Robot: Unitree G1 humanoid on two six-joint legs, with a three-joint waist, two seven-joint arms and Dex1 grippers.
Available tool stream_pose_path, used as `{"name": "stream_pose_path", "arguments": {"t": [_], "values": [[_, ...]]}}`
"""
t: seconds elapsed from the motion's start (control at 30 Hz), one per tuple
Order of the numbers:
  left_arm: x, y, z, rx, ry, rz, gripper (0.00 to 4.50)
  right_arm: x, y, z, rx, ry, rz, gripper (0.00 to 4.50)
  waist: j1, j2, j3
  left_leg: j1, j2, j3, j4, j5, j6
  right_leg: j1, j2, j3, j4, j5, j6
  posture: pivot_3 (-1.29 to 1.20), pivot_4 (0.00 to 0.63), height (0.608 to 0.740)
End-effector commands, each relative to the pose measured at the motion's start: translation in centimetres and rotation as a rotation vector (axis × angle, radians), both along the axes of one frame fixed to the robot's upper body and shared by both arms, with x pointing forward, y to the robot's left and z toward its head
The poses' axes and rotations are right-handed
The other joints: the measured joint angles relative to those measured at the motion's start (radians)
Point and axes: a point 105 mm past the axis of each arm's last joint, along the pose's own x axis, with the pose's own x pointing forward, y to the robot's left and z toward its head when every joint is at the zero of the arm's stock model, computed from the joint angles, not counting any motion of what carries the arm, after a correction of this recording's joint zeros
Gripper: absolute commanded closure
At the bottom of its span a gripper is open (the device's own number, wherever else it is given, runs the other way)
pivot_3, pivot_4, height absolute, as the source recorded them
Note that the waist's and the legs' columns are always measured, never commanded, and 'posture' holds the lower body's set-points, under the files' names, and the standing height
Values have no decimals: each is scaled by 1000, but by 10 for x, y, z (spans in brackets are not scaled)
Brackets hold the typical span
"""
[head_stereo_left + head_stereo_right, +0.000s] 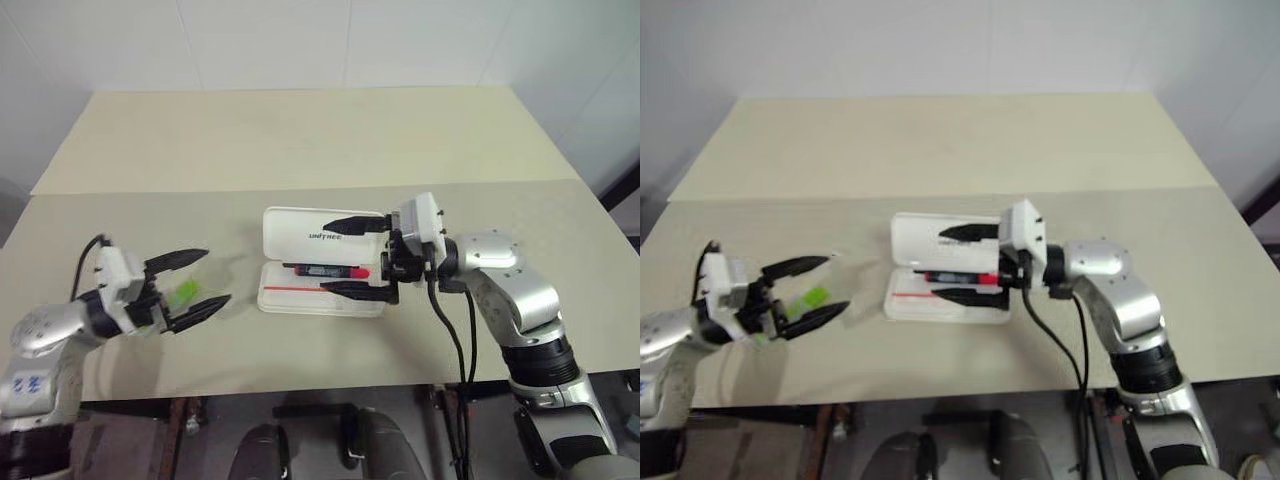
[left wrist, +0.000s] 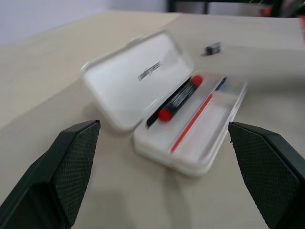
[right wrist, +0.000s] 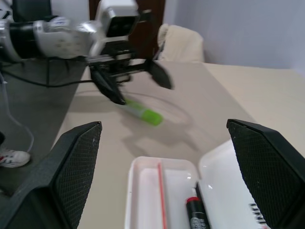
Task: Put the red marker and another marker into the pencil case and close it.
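Note:
The white pencil case [image 1: 300,300] lies open mid-table, its lettered lid [image 1: 300,232] folded back. The red marker [image 1: 325,271], black with a red end, rests in the tray along the hinge side, and is seen again in the left wrist view [image 2: 178,98]. My right gripper [image 1: 325,256] hovers just above the case, pointing left, open and empty. At the left, my left gripper [image 1: 216,276] is open. The light-green marker [image 1: 183,293] lies on the table between and below its fingers, also seen from the right wrist [image 3: 143,113]. Whether a finger touches it I cannot tell.
A seam [image 1: 300,188] joins two beige tabletops behind the case. The table's front edge [image 1: 300,385] runs close below both arms. A small dark object [image 2: 213,47] sits on the table beyond the case. A black cable [image 1: 455,340] hangs from my right wrist.

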Motion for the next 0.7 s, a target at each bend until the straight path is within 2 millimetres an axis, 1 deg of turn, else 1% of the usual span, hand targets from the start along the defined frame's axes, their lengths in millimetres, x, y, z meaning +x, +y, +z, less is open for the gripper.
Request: {"name": "stream_pose_path", "arguments": {"t": [0.03,0.1,0.13,0.17,0.2,0.23,0.27,0.33,0.47,0.57,0.7], "values": [[-13,22,14,8,-43,78,0,-2,-9,13,32,-41,-32,68,1,0,0,0,0,0,0,0,-1,0,0,0,0,-1,-1,0,150,740],[-16,31,12,14,-33,109,0,0,-11,13,32,-45,-44,68,2,0,0,0,1,-1,-2,0,-2,0,0,0,0,-1,-2,0,150,740],[-19,38,8,13,-17,135,0,1,-12,14,34,-46,-53,68,2,0,0,0,1,-1,-2,0,-2,0,0,0,0,-2,-3,0,150,740],[-23,53,-2,16,21,185,0,3,-15,14,36,-49,-69,68,2,0,0,0,1,-1,-3,0,-2,0,1,-1,0,-2,-3,0,150,740],[-28,64,-8,17,49,220,0,5,-17,15,37,-51,-80,68,1,0,0,0,1,-1,-4,0,-2,-1,1,-1,0,-2,-3,0,150,740],[-31,74,-17,21,80,253,0,5,-18,15,36,-54,-89,68,-1,0,0,0,0,-1,-5,0,-2,-1,1,-2,-1,-2,-3,0,150,740],[-34,79,-22,24,96,269,0,6,-19,15,35,-56,-94,68,-2,0,0,1,0,1,-7,1,-2,-1,1,-3,-2,-2,-2,0,150,740],[-34,83,-27,24,106,280,0,6,-20,16,34,-58,-100,68,-1,0,0,2,0,2,-10,1,-2,-2,1,-4,-3,-2,-2,0,150,740],[-29,83,-37,31,123,270,0,6,-21,18,31,-71,-110,68,4,0,0,1,1,1,-11,1,-3,-3,1,-5,-3,-4,-3,0,150,740],[-25,83,-41,32,128,270,0,5,-21,19,31,-76,-115,68,1,-1,0,1,0,1,-11,1,-3,-3,1,-5,-3,-4,-3,0,150,740],[-15,82,-55,27,158,270,0,2,-23,20,33,-85,-124,68,1,-1,0,2,1,1,-12,1,-3,-3,1,-5,-2,-4,-3,0,150,740]]}}
